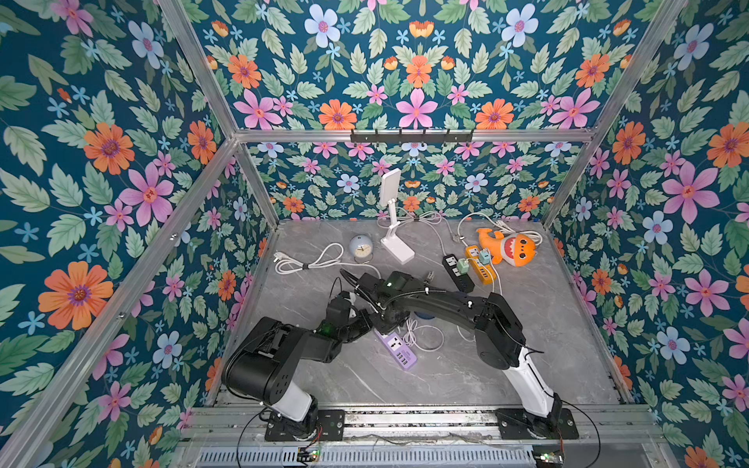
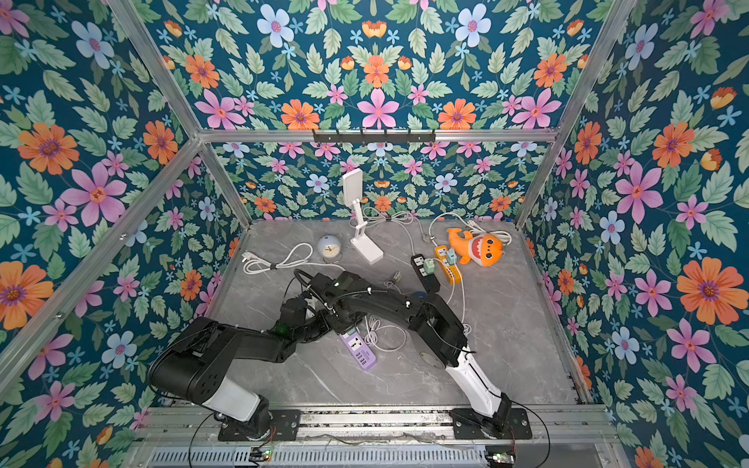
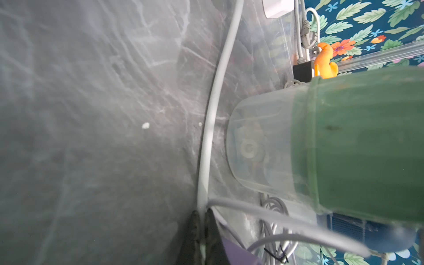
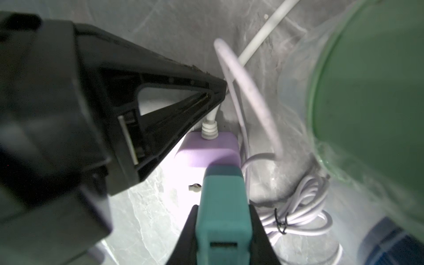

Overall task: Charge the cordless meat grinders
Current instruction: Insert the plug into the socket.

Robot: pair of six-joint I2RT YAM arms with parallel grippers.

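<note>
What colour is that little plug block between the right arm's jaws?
Teal. The plug block shows best in the right wrist view.

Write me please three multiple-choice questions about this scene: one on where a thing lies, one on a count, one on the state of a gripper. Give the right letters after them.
1. Where does the orange shark toy lie?
A. Beside the round clock
B. Between the two arm bases
C. At the far right of the table, next to the orange power strip

2. How many power strips lie on the table?
A. Two
B. Three
C. Five

3. In what state is the left gripper?
A. Shut on a white cable
B. Wide open above the table
C. Shut on the clock

Answers:
1 C: both top views show the toy by the orange power strip near the far right corner.
2 B: there is a purple strip, a black strip and the orange one.
3 A: the left wrist view shows the cable pinched between its fingers.
</note>
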